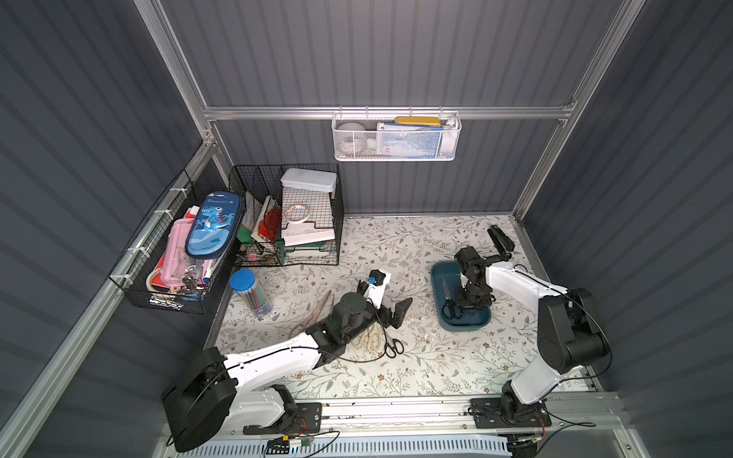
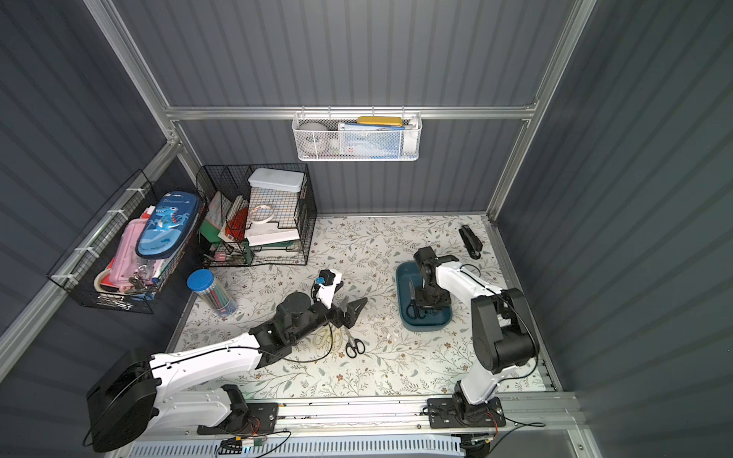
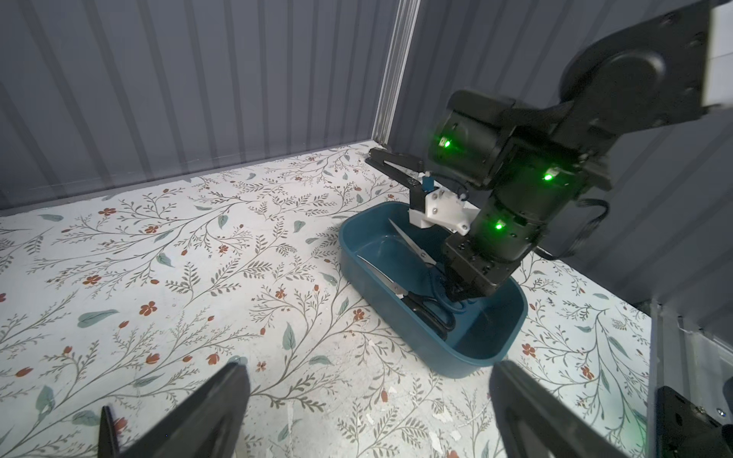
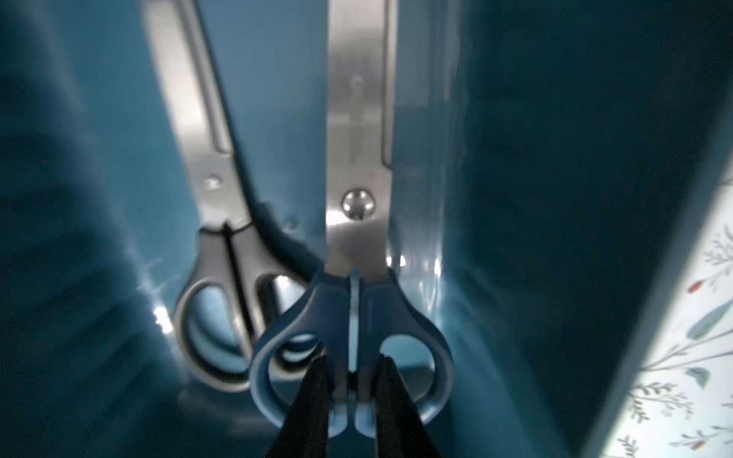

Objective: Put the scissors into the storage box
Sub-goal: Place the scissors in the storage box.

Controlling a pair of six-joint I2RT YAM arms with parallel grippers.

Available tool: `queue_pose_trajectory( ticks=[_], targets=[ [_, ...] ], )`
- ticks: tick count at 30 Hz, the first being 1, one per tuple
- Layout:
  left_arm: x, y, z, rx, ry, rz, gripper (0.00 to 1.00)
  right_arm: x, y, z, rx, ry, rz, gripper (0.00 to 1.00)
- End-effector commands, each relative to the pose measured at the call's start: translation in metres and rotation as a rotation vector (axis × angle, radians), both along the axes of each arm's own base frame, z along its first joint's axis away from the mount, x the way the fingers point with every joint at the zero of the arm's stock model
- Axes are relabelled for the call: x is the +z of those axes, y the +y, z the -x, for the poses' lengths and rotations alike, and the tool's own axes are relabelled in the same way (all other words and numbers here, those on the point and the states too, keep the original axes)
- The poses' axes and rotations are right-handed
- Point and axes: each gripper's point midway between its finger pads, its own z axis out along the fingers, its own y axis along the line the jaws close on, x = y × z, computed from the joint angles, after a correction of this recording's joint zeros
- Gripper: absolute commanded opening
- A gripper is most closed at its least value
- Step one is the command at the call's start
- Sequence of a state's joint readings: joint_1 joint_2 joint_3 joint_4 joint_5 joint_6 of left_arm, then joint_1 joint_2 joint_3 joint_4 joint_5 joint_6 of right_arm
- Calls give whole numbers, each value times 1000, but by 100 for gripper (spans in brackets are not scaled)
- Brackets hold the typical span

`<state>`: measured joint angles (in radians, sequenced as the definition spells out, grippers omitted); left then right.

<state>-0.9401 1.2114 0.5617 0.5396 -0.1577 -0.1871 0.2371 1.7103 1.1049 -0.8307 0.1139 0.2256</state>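
In the right claw, pinched narrow: blue-handled steel scissors, gripped where the two finger loops meet, blades pointing along the box. Left claw spread wide, holding nothing, above the floral-patterned desk, apart from the box.

On the right arm's side of the desk: the dark teal rounded plastic storage box, shallow, with the right claw reaching down into it. Lying flat in it, just beside the blue pair: black-handled steel scissors, one loop tucked behind the blue handle in the right wrist view. Cannot tell whether the blue pair touches the box floor yet.

Outside the box, around the left arm: long pale pink-handled scissors, cream kitchen shears partly hidden under the arm, small black-handled scissors.

Judged step: setting down the blue pair. To do it well:
- Lower until the blades rest flat on the box floor, parallel to the black pair and not across its handles.
- Open slowly and only a little, so that neither finger snags a loop.
- Lift straight up, clear of the box wall, before swinging away.
- Leave room along the free wall for the longer pairs.
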Motion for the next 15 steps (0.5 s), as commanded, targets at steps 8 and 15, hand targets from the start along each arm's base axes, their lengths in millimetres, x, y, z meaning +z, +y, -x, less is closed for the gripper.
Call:
queue_pose_trajectory(
  ticks=[8, 15],
  targets=[
    [11, 60, 11, 157, -61, 44, 99, -5, -10, -21, -6, -5, 71, 4],
    [5, 90, 8, 271, -48, -40, 99, 3, -12, -28, -19, -19, 89, 16]
  ],
)
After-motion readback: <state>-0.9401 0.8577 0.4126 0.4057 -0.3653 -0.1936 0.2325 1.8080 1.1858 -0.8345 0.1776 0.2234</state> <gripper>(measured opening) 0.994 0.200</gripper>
